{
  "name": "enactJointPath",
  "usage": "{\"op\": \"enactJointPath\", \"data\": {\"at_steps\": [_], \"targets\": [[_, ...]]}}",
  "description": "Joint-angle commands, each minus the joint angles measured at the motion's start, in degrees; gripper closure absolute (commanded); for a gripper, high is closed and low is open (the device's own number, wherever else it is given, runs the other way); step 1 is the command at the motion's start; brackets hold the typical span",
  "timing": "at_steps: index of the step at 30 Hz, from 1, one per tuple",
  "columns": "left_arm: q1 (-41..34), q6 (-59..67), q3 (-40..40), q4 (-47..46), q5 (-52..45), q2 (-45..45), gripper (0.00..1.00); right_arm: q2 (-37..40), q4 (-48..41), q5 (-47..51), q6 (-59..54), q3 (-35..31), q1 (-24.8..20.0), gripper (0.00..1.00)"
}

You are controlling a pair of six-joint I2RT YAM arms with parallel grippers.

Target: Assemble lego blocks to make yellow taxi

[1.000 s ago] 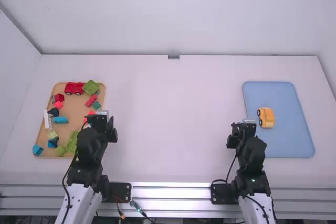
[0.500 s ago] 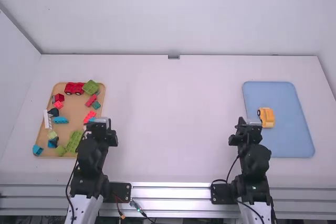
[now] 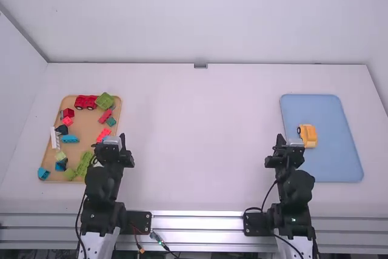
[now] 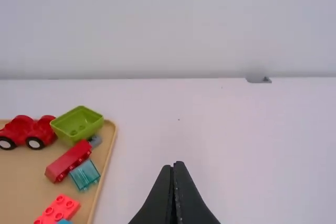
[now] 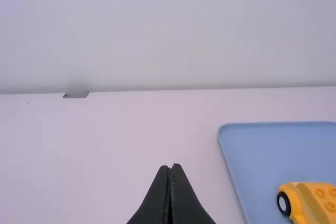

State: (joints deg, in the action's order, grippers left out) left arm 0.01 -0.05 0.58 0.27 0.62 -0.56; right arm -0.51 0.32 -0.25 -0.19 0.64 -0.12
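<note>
One yellow plastic toy car [image 3: 310, 133] sits on the flat, rounded blue tray [image 3: 330, 165], partly hidden by the clenched, empty right tool [image 3: 287, 148] in the high view and cut off in the right wrist view. Well left of the blue tray, the left tool [image 3: 113, 148], also clenched and empty, and its arm obscure the near right corner of a tan tray [image 3: 90, 127] bearing coloured plastic blocks [image 3: 85, 161].

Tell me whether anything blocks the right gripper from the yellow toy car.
Nothing visible stands between the right gripper and the yellow toy car; only white table and the edge of the blue tray lie between them.
</note>
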Motion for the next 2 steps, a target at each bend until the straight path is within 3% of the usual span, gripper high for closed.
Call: {"op": "enactJointPath", "data": {"at_steps": [1, 2], "targets": [[-0.01, 0.05, -0.58, -0.27, -0.62, 0.56, 1.00, 0.51, -0.32, 0.25, 0.19, -0.64, 0.12, 1.00], [-0.01, 0.05, -0.58, -0.27, -0.62, 0.56, 1.00, 0.51, -0.32, 0.25, 0.19, -0.64, 0.12, 1.00]]}}
